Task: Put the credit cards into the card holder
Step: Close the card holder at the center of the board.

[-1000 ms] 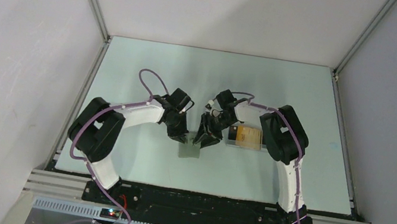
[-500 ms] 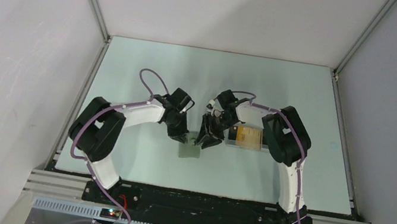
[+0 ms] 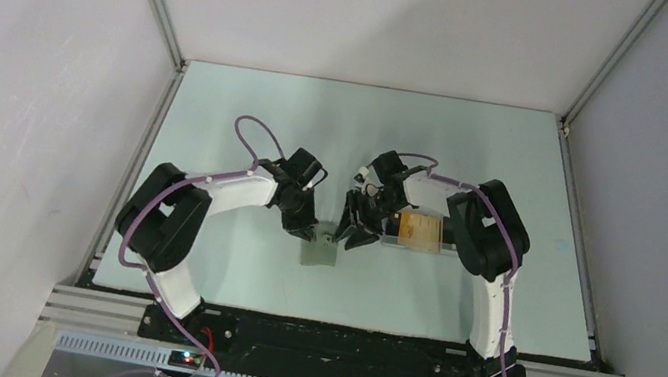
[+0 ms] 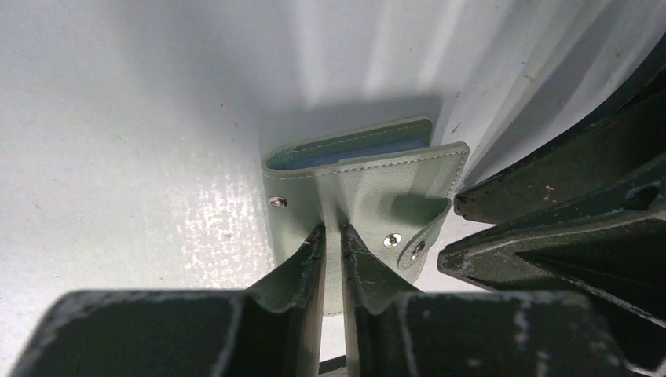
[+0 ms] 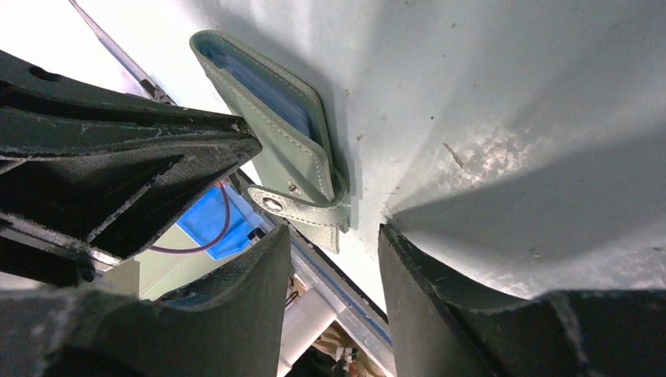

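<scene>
Left wrist view: grey-green card holder (image 4: 369, 177) front and centre, bluish inside peeking out on top, snap tab (image 4: 424, 236) curled round its right edge
Left gripper (image 4: 331, 236): nearly shut over the card holder's front, nothing between its fingers
Right gripper (image 5: 331, 236): jaws spread, nothing between them, just beside the snap tab
Card holder spot: on the table (image 3: 250, 115), between both grippers
Credit cards (image 3: 420, 227): orange-gold, in the clear tray (image 3: 407, 246), right of the card holder

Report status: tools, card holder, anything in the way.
Left tool nearly shut over card holder, empty. Right tool open, empty, beside the snap tab. Credit cards right of holder, unheld. Nothing obstructing.
</scene>
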`<state>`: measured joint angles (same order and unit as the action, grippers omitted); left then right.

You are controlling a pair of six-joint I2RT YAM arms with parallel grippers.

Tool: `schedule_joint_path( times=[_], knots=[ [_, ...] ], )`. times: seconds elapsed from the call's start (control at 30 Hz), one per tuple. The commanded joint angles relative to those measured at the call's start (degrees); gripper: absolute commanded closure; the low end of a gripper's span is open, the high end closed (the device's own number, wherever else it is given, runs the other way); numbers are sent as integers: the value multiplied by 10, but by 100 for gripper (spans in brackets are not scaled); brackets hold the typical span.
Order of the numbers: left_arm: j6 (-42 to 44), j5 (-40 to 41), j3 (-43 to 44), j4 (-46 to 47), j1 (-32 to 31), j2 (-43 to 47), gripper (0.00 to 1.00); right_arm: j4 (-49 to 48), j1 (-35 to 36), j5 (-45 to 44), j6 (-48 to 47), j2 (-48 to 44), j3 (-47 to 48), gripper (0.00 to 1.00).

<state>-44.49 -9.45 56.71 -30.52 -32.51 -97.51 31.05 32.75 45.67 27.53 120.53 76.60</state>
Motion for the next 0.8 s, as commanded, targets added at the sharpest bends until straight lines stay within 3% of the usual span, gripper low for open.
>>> schedule_joint_path(
  times=[0.0,0.17,0.23,0.77],
  knots=[
    [13,16,3,29,-9,-6,79,-25,0,-39,-1,27,-3,51],
    [6,4,7,38,-6,38,56,-23,3,-41,-1,32,1,53],
    [-5,-12,-4,54,0,56,53,-23,5,-43,-1,33,0,54],
    [-63,-101,-87,159,17,96,62,-23,11,-36,0,46,11,60]
  ],
)
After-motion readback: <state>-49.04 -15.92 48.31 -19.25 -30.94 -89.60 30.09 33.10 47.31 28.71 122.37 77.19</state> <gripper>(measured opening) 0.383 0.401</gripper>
